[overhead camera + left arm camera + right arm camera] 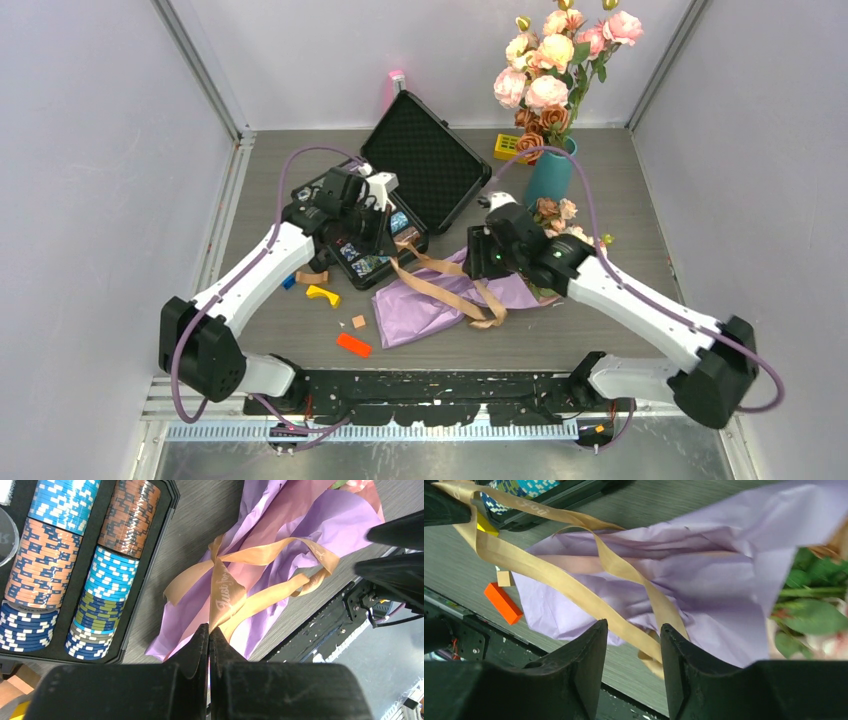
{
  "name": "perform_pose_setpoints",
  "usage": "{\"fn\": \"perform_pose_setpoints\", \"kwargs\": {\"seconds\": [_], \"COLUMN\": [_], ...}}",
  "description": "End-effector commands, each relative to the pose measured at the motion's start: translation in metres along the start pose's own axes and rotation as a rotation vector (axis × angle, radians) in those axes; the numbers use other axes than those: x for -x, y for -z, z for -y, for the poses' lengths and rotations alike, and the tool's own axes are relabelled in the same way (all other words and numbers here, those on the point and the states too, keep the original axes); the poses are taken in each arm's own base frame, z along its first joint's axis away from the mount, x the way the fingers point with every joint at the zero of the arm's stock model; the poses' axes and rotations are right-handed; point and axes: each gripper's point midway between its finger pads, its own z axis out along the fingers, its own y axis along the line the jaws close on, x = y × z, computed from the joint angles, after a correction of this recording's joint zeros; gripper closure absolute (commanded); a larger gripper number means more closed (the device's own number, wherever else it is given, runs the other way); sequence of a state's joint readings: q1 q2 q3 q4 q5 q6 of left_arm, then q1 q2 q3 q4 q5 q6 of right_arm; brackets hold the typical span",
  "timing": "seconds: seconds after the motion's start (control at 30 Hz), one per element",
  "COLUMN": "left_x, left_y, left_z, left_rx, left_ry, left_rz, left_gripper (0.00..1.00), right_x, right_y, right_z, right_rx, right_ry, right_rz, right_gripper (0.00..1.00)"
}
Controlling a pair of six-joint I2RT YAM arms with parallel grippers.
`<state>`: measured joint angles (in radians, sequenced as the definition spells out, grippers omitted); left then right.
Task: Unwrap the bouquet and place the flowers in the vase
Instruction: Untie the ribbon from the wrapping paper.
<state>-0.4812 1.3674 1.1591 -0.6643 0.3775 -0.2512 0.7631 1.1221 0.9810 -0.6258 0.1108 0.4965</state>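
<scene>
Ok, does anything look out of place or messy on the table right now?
The tan ribbon lies undone, strung from the lilac paper up to the left fingers. A few small blocks lie scattered near the front edge. Nothing looks spilled or broken.

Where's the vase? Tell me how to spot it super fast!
Look at the grey table, then at the open black case near its back edge. Just right of the case stands the vase: the only tall, shiny teal-blue thing there, with big pink and cream roses rising from its top.
</scene>
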Motion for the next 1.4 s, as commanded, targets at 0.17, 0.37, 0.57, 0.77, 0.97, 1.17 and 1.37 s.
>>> {"fn": "perform_pose_setpoints", "kwargs": {"seconds": [0.17, 0.37, 0.57, 0.77, 0.97, 1.17, 1.37], "left_x": [0.002, 0.001, 0.001, 0.001, 0.001, 0.004, 0.008], "left_y": [0.01, 0.012, 0.015, 0.015, 0.014, 0.016, 0.022], "left_z": [0.003, 0.004, 0.005, 0.006, 0.005, -0.002, -0.013], "left_rx": [-0.012, -0.014, -0.013, -0.018, -0.015, 0.026, 0.101], "left_ry": [-0.028, -0.031, -0.033, -0.033, -0.032, -0.035, -0.042], "left_rz": [0.034, 0.038, 0.044, 0.046, 0.045, 0.065, 0.107], "left_gripper": [1.0, 1.0, 1.0, 1.0, 1.0, 1.0, 1.0], "right_x": [0.029, 0.024, 0.021, 0.014, 0.013, 0.014, 0.022], "right_y": [-0.056, -0.086, -0.096, -0.105, -0.105, -0.091, -0.062], "right_z": [-0.053, -0.05, -0.048, -0.05, -0.056, -0.058, -0.062], "right_rx": [0.166, 0.132, 0.122, 0.136, 0.164, 0.182, 0.213], "right_ry": [0.141, 0.189, 0.21, 0.224, 0.229, 0.235, 0.226], "right_rz": [-0.044, -0.095, -0.12, -0.151, -0.168, -0.17, -0.141], "right_gripper": [0.58, 0.54, 0.51, 0.49, 0.69, 0.99, 1.0]}}
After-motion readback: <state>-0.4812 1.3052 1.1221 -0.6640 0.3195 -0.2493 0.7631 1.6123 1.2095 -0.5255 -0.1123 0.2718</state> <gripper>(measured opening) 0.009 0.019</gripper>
